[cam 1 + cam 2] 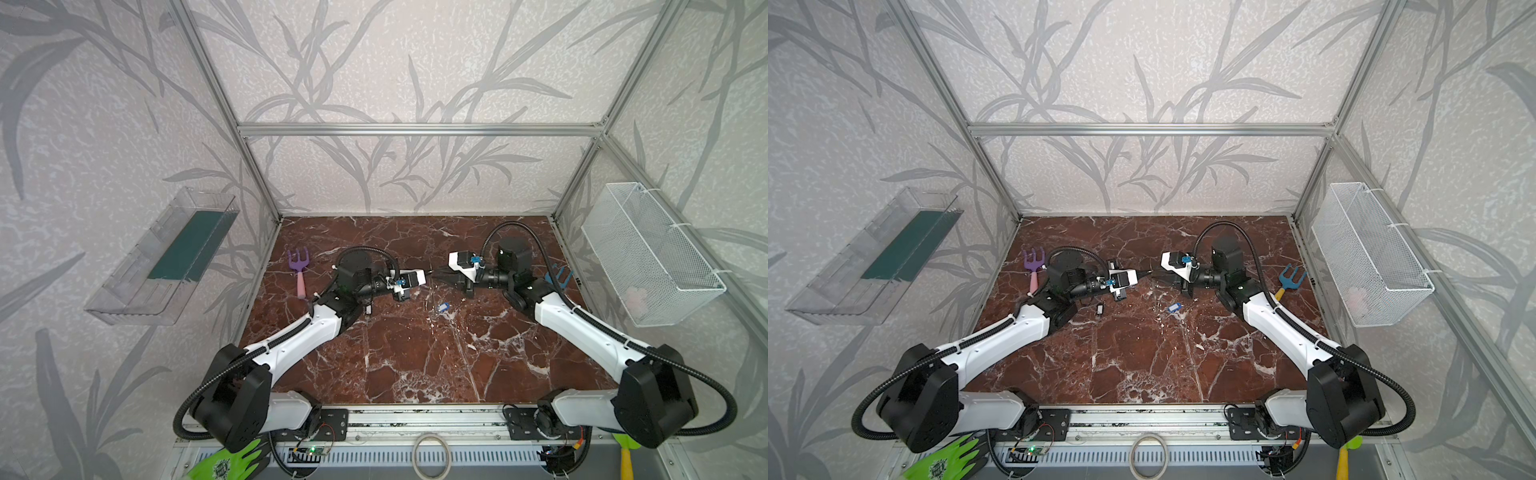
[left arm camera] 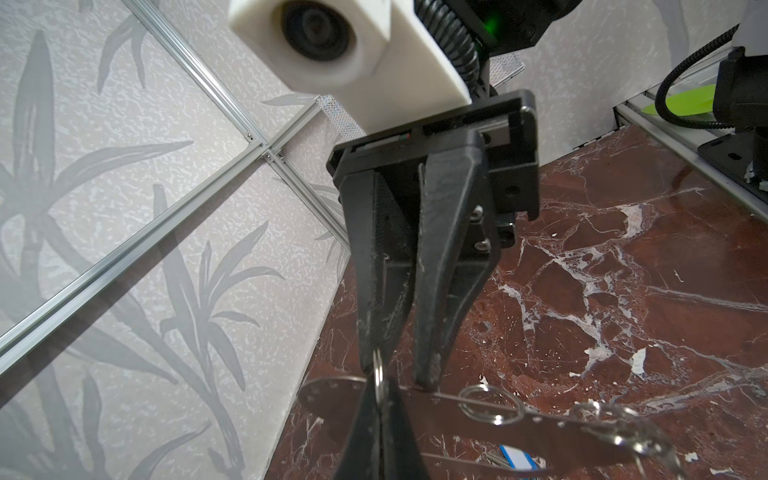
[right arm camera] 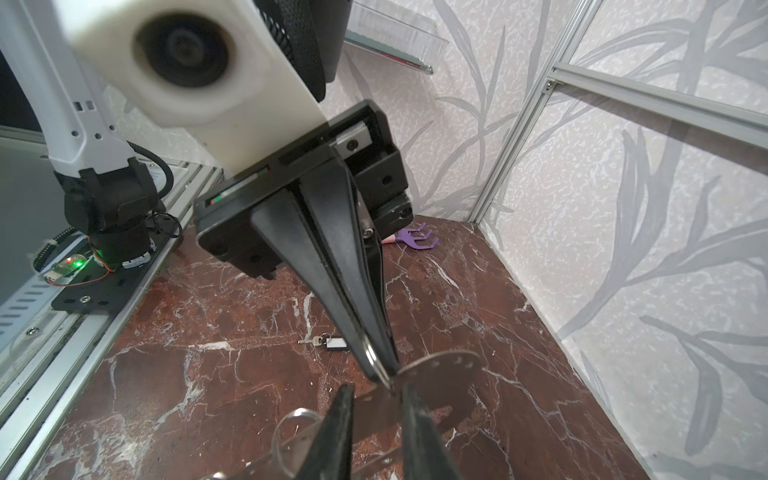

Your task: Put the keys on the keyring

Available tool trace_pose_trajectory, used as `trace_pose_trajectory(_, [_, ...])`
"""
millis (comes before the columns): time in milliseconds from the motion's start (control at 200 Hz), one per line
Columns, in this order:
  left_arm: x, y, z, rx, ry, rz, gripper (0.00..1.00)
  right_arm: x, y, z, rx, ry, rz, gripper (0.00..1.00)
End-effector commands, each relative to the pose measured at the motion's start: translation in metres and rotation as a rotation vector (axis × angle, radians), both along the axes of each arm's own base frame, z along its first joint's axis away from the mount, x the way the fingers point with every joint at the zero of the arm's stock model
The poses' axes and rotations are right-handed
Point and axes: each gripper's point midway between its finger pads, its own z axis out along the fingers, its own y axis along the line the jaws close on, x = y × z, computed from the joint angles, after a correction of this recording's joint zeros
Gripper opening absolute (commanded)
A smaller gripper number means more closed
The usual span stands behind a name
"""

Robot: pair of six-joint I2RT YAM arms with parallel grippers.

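My left gripper point(image 3: 380, 371) is clenched tight on a small split ring point(image 2: 378, 371) that hangs at the edge of the keyring point(image 3: 451, 365), the flat grey plate. That plate sits up in the air between my two arms, clear of the marble table point(image 1: 415, 357), and throws a shadow on it. My right gripper point(image 2: 395, 376) comes in from the opposite side, nose to nose with the left. Its fingers point(image 3: 419, 432) stand apart, one on each side of the pinched ring, with the plate running across the gap. I cannot tell whether they press on the plate or only lie against it. A second, looser ring point(image 2: 492, 405) sits further along the plate's edge, by the row of small holes. In both top views the plate is too small to make out between my fingertips. Neither key is on the plate. The key with the blue tag point(image 1: 444, 307) lies flat on the table, just toward the front rail from where my grippers meet. The key with the black-and-white head point(image 3: 328, 342) lies on the table to the left of it, near my left arm. A purple hand fork point(image 1: 300, 270) lies by the table's left edge and a blue hand fork point(image 1: 1289, 277) by its right edge.
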Motion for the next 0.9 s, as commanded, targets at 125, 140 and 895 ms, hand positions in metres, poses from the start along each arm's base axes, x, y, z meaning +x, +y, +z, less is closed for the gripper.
trace_pose_trajectory(125, [-0.002, -0.004, 0.022, -0.038, -0.054, -0.038, 0.00, 0.001, 0.006, 0.022, 0.063, -0.033, 0.026, 0.16])
trace_pose_trajectory(140, [-0.001, -0.004, 0.022, -0.037, -0.055, -0.037, 0.00, 0.001, 0.006, 0.023, 0.064, -0.033, 0.026, 0.15])
trace_pose_trajectory(895, [0.024, 0.006, -0.009, 0.199, -0.027, 0.094, 0.29, 0.009, -0.003, -0.008, -0.193, 0.064, -0.065, 0.00])
